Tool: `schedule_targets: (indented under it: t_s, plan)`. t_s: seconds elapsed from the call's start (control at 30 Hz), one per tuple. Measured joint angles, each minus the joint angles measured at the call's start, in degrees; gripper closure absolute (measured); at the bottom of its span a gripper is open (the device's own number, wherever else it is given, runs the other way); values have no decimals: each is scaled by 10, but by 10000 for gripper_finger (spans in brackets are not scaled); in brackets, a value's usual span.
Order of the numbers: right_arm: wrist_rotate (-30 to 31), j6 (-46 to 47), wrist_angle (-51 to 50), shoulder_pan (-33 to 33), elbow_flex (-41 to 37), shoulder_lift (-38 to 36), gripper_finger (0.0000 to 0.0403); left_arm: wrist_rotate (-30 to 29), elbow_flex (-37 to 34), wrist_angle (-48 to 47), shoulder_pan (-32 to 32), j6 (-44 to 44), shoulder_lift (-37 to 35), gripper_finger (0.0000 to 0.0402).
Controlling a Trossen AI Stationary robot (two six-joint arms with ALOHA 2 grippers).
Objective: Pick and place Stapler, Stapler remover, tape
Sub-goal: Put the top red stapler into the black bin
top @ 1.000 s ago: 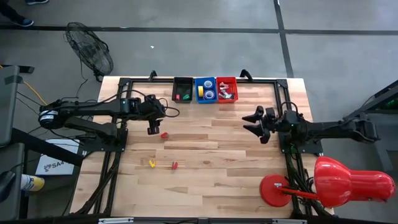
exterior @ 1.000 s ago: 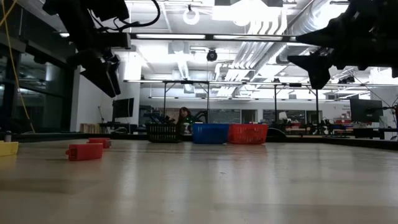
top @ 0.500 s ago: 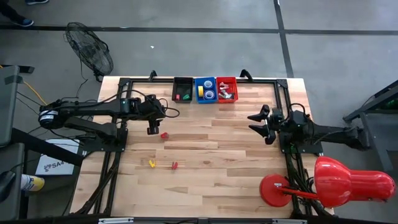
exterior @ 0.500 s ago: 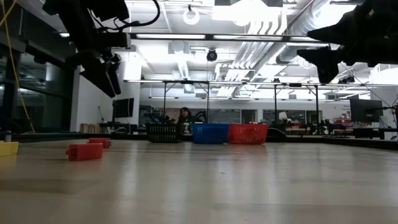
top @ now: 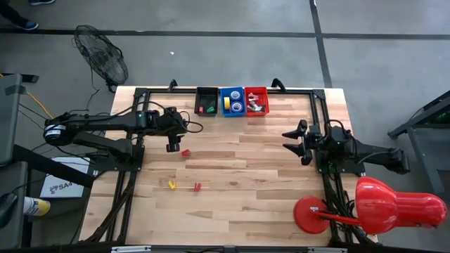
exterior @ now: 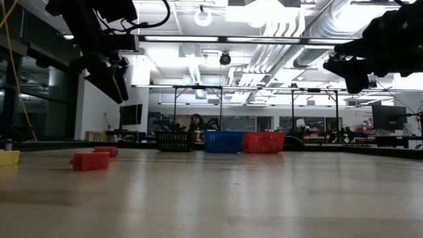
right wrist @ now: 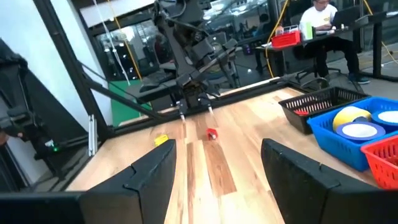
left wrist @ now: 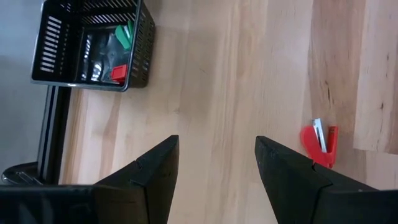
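The left tool [top: 171,147] hovers spread just beside the red stapler on the table [top: 267,183]; it should centre over it, descend, then pinch; the right tool [top: 299,143], spread, waits at the table's right edge.

Red stapler [exterior: 90,160] lies on table [exterior: 231,198] — three bins [exterior: 223,141] behind.

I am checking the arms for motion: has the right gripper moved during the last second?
Yes. In the high view the right gripper has pulled back toward the table's right edge, away from the red plastic bin; its fingers are open.
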Motion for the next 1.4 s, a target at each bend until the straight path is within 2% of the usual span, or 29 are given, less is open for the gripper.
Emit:
schedule_targets:
  t_s: [0.57, 0.73, 0.87, 1.2, 1.4]
  plan:
    - [-8, -73, -2, 1, 0, 1, 176, 99, 0, -3, 0, 3, 0, 195]
    - [16, -84, -5, 1, 0, 1, 176, 108, 0, -11, 0, -8, 0, 195]
    - [33, -85, -4, 1, 0, 1, 176, 145, 0, -36, 0, -15, 3, 195]
    - [35, -85, -3, 1, 0, 1, 176, 164, 0, -40, -3, 0, 64, 195]
    - [36, -85, -3, 1, 0, 1, 176, 140, 0, -14, -39, -11, 128, 195]
